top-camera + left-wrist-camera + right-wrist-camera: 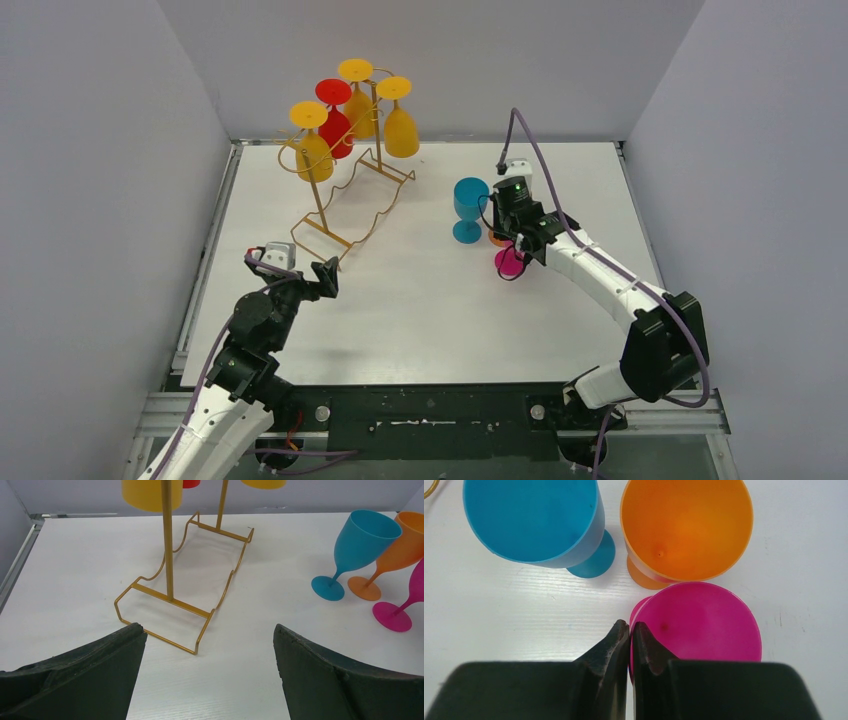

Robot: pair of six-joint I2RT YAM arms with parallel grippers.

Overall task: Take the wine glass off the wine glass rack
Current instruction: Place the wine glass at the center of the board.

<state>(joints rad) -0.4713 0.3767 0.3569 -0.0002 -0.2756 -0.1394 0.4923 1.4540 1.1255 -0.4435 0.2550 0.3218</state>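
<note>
The gold wire wine glass rack (352, 196) stands at the back left, with several yellow and red glasses (400, 128) hanging upside down from its top. Its base also shows in the left wrist view (200, 614). My left gripper (328, 276) is open and empty, just short of the rack's near corner (209, 630). My right gripper (516, 248) is shut on the rim of a pink wine glass (704, 620), one finger inside the bowl and one outside (630, 626). The pink glass is upright with its foot at the table (392, 617).
A blue glass (470, 205) and an orange glass (686, 527) stand upright right beside the pink one, nearly touching it. Both also show in the left wrist view, blue (362, 540) and orange (400, 550). Grey walls close in the table (420, 320) on three sides.
</note>
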